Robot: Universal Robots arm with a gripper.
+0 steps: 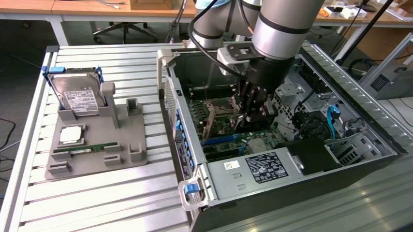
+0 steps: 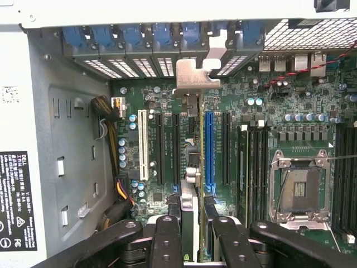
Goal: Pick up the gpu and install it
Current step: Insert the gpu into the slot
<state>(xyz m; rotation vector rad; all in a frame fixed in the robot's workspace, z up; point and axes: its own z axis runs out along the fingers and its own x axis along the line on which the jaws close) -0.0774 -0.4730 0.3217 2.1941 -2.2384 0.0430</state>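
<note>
The gpu appears edge-on in the wrist view as a thin card, and its silver end bracket reaches the row of blue latches on the case's rear wall. My gripper is shut on the card's near end, one black finger on each side. The card stands upright over the motherboard, right beside the long blue slot; whether it is seated in a slot I cannot tell. In the exterior view my gripper is deep inside the open computer case, with the brownish board running toward the rear wall.
A grey fixture on the slatted table at the exterior view's left holds a hard drive, a processor chip and a green RAM stick. Inside the case are the power supply, the empty CPU socket and cable bundles.
</note>
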